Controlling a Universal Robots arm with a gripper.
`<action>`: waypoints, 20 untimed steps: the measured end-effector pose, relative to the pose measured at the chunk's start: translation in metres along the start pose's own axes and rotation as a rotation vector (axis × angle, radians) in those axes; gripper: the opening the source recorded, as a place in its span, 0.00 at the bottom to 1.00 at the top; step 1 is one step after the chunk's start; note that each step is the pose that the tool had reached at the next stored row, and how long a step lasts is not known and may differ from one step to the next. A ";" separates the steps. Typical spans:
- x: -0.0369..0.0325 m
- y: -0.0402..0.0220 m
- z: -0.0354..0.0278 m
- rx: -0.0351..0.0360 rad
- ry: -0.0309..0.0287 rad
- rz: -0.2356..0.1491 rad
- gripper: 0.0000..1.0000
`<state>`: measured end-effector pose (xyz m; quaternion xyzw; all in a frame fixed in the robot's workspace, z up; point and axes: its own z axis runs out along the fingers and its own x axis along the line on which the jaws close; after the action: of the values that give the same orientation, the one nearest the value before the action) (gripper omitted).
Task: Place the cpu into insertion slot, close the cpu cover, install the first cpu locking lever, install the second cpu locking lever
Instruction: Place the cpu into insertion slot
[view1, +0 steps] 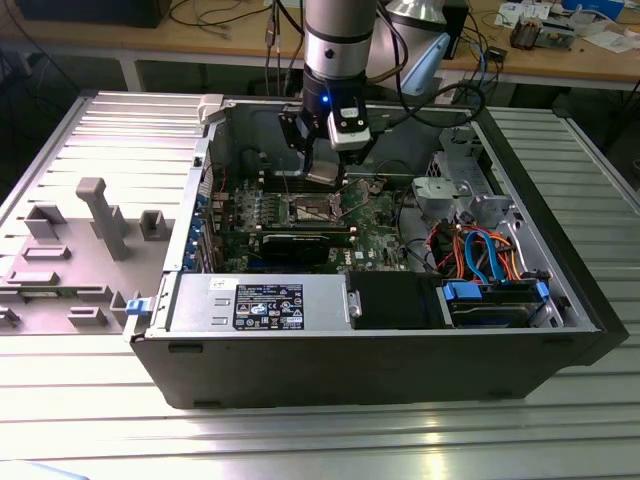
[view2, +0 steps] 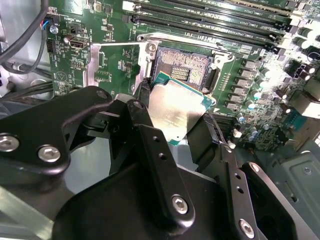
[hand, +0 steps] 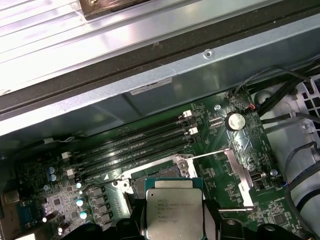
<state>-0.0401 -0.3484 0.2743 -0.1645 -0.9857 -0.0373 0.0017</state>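
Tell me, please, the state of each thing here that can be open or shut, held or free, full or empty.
pincer: shut on the chip
chip: held over the socket, not yet seated
socket: uncovered and empty
cover: swung open, off the socket
computer case: open, side panel off
memory slots: empty

1 cpu (hand: 173, 212), 1 insertion slot (view2: 185, 70) and 1 claw (view1: 325, 176).
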 end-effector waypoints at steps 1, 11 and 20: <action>0.0000 0.0000 0.0001 0.0001 -0.0002 0.002 0.55; 0.0000 -0.0001 0.0013 0.0013 -0.0020 0.020 0.55; 0.0000 -0.0002 0.0026 0.0024 -0.0040 0.040 0.55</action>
<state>-0.0401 -0.3484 0.2716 -0.1844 -0.9822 -0.0358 0.0007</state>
